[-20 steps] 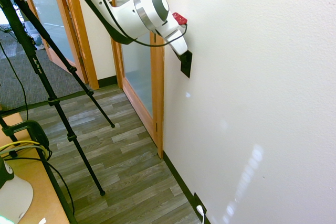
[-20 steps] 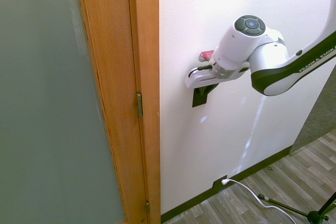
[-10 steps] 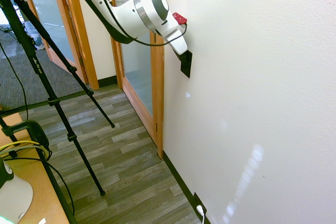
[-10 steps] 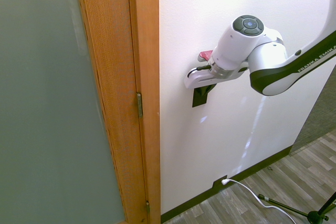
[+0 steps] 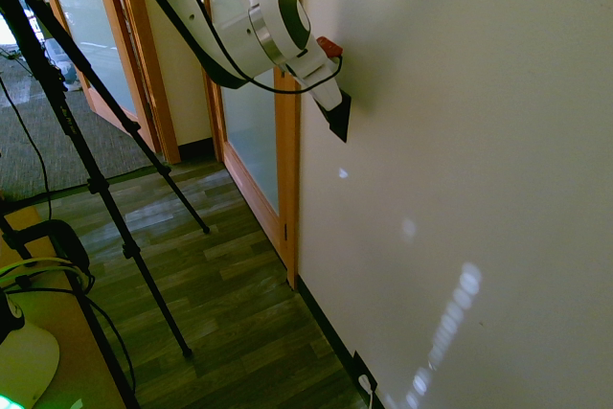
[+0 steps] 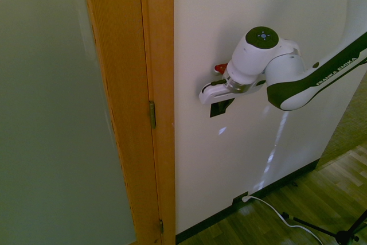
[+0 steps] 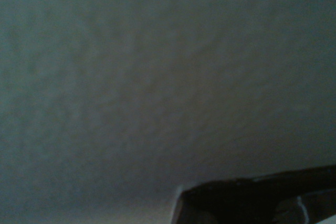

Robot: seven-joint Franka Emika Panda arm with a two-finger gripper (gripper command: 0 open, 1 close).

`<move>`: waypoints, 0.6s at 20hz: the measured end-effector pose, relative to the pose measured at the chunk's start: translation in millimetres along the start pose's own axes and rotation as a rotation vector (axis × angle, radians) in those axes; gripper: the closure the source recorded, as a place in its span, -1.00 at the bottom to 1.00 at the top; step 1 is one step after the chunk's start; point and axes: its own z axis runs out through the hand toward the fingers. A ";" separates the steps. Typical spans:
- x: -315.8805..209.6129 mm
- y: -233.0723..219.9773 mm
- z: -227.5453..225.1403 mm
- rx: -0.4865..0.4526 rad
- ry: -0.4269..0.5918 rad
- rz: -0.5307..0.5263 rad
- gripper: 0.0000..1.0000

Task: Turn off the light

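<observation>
No lamp is in view, and the whole room looks dim. The light's switch is a small black upright plate (image 5: 341, 123) on the white wall, just right of the wooden door frame. My gripper (image 5: 335, 104) presses against the wall at the plate's upper part, and the white hand covers its top. From the other side, the plate (image 6: 218, 109) shows below the hand and the gripper (image 6: 224, 99) meets it from above. The fingers are shut with nothing in them. In the wrist view, a blurred dark shape (image 7: 252, 203) lies against the plain wall.
A wooden door frame (image 5: 286, 150) with frosted glass stands next to the switch. Low on the wall sits a smaller black outlet plate (image 6: 239, 199) with a white plug and cable. A desk corner (image 5: 57, 371) is at the lower left.
The room has turned noticeably darker. The wrist and hand have dipped slightly downward at the switch plate.
</observation>
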 end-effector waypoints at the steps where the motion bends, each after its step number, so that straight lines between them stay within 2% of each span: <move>1: 0.3 0.5 0.1 0.004 -0.002 0.001 -1.00; 12: 1.1 6.0 0.0 0.034 -0.012 -0.002 -1.00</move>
